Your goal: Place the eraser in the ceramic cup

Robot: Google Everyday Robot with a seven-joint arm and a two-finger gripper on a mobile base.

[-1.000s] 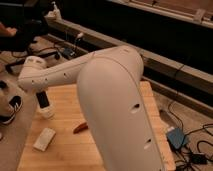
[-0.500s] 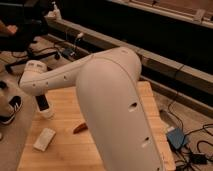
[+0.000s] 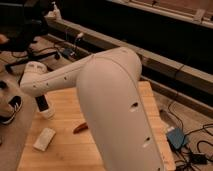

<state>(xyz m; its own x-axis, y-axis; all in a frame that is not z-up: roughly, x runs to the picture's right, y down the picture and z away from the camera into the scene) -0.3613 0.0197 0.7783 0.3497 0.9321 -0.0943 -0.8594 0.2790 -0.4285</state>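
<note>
Arm spans our wooden bench. Its pincer hangs over the ceramic cup at the bench's left edge, apparently grasping the eraser, which we judge light, stiff, best held across its flat faces.

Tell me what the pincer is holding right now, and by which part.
The pincer appears to hold the dark eraser by its upper end, over the white ceramic cup; the fingers themselves are hidden.
</note>
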